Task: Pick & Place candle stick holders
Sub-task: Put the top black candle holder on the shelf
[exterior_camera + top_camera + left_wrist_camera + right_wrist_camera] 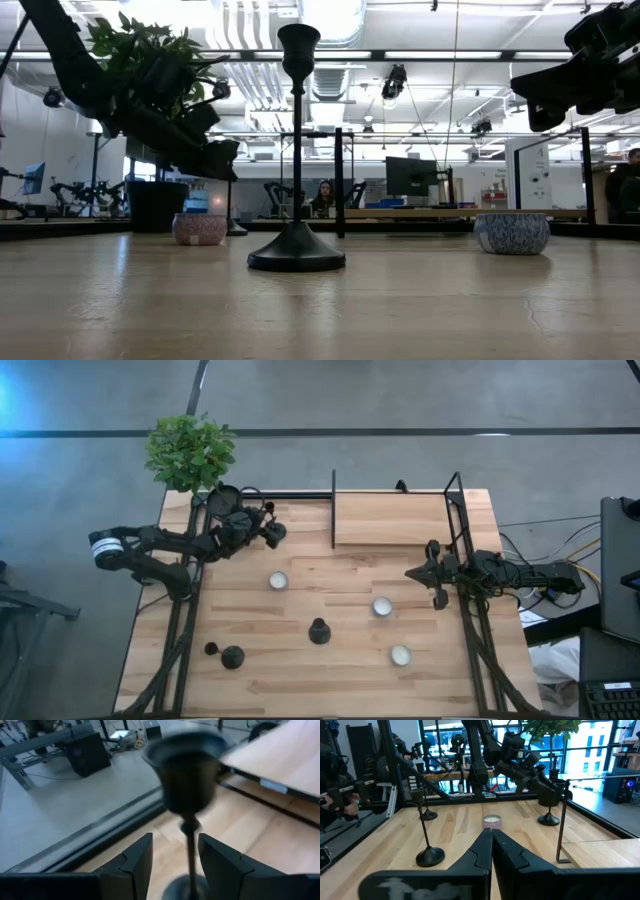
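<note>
Nearest, at the counter's 7 o'clock, one candle stick holder [232, 657] stands upright. A second holder [319, 631] stands around the middle. At 3 o'clock the right tool [420, 573] waits above the counter, closed and empty. Farthest, around 11 o'clock near the potted plant [190, 452], the left tool [175, 847] has its fingers parted either side of the third holder [187, 770], whose stem stands upright between them, apparently untouched. This looks like the approach to a grasp. Next, the tool should close its fingers on the stem.
</note>
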You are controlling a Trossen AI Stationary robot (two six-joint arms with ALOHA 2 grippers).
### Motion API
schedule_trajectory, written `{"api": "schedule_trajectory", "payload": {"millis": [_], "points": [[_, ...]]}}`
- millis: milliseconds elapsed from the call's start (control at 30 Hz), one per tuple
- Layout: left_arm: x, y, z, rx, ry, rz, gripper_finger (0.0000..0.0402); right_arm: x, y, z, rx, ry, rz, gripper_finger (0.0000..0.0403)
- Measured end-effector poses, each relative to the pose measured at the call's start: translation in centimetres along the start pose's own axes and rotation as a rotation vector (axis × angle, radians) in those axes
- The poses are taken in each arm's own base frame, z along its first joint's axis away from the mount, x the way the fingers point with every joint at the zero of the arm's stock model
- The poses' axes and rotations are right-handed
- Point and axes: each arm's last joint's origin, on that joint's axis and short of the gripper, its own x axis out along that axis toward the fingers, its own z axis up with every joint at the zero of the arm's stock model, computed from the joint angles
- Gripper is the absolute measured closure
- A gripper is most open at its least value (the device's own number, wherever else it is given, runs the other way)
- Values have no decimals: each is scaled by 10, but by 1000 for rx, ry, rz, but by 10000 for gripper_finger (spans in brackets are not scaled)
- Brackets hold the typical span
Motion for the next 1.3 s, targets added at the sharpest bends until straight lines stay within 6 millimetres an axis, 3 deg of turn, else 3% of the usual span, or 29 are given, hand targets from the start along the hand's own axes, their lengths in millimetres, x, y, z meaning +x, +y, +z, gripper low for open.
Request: {"api": "schedule_trajectory", "payload": {"millis": [267,500,1300], "points": [[9,3,-4,-38,19,-133,258,0,0,0,0,0,1,394],[10,1,-6,-41,26,-207,380,0,0,0,0,0,1,394],[5,-2,5,-135,-42,-357,382,0,0,0,-10,1,0,394]]}}
